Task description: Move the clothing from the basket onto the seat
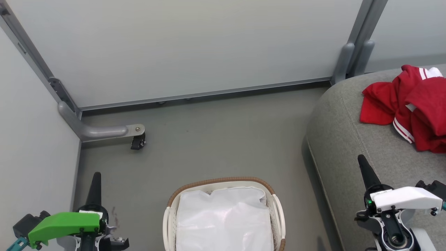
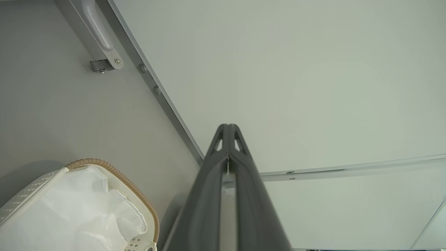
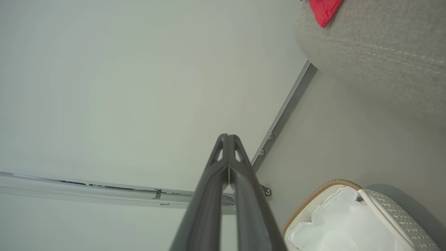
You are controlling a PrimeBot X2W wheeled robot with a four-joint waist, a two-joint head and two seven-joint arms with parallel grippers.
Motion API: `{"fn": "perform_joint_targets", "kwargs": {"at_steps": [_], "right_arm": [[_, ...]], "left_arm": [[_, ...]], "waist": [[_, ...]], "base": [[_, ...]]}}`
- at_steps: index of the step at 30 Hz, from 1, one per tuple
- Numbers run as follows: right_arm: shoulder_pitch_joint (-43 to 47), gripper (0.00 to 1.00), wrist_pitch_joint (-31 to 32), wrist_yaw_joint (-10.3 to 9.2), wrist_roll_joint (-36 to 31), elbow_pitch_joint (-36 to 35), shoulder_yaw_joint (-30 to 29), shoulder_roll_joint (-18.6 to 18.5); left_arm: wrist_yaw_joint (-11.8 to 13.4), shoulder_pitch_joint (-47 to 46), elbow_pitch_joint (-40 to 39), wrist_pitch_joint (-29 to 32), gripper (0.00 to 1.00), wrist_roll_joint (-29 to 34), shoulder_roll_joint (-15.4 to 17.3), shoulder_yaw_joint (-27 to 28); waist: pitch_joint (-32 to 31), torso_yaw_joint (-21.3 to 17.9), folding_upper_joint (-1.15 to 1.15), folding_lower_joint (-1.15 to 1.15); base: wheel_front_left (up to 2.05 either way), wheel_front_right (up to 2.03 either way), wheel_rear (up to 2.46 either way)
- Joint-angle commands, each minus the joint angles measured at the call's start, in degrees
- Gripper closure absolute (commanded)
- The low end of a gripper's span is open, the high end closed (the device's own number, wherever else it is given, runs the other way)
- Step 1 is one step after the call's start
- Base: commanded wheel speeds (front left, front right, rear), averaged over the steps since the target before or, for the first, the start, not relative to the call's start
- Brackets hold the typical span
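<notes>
The left hand (image 1: 96,179) sits low at the robot's left with its two dark fingers pressed together and nothing between them; the left wrist view shows the same closed tips (image 2: 228,128) pointing at a pale wall panel (image 2: 313,69). The right hand (image 1: 363,164) is likewise closed and empty, its fingers rising over the front edge of the seat (image 1: 348,139) – in the right wrist view its tips (image 3: 228,137) meet in front of the wall.

Between the two hands, on the grey floor (image 1: 216,139), stands the basket (image 1: 216,181), apart from both. Inside it lies only a crumpled white sheet (image 1: 223,219); no red fabric shows in it.

The clothing (image 1: 411,104) lies in a rumpled red heap on top of the seat, well beyond the right hand, with white stripe trim showing along one edge. A corner of the red cloth (image 3: 324,10) lies short of the seat's rounded side (image 3: 376,52).

Farther out, a small black caster (image 1: 138,141) on a grey bracket stands on the floor by the wall.
</notes>
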Motion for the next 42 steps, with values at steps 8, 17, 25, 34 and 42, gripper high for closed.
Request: {"fn": "perform_joint_targets", "kwargs": {"at_steps": [8,17,25,34,42], "right_arm": [[0.65,1.0,1.17,-0.04,4.84,-0.79,-0.67,-0.38],[0.92,1.0,2.27,-0.04,9.0,-1.05,-1.14,-0.41],[1.09,1.0,3.19,-0.04,12.45,-1.24,-1.5,-0.44],[1.25,1.0,4.07,-0.05,16.04,-1.45,-1.87,-0.47],[1.42,1.0,4.73,-0.05,18.46,-1.62,-2.15,-0.49]], "left_arm": [[-0.41,-1.49,-0.63,1.24,1.0,-4.26,0.45,0.65],[-0.49,-1.83,-0.69,2.31,1.0,-7.73,0.45,1.09],[-0.47,-2.07,-0.7,3.21,1.0,-10.57,0.46,1.49],[-0.52,-2.36,-0.75,4.15,1.0,-13.51,0.46,1.84],[-0.57,-2.48,-0.77,4.79,1.0,-15.51,0.45,2.07]], "waist": [[-0.35,0.03,0.0,0.0],[-0.72,0.07,0.0,0.0],[-1.05,0.1,0.0,0.0],[-1.41,0.13,0.0,0.0],[-1.7,0.16,0.0,0.0]], "base": [[0.0,0.0,0.0],[0.0,0.0,0.0],[0.0,0.0,0.0],[0.0,0.0,0.0],[0.0,0.0,0.0]]}}
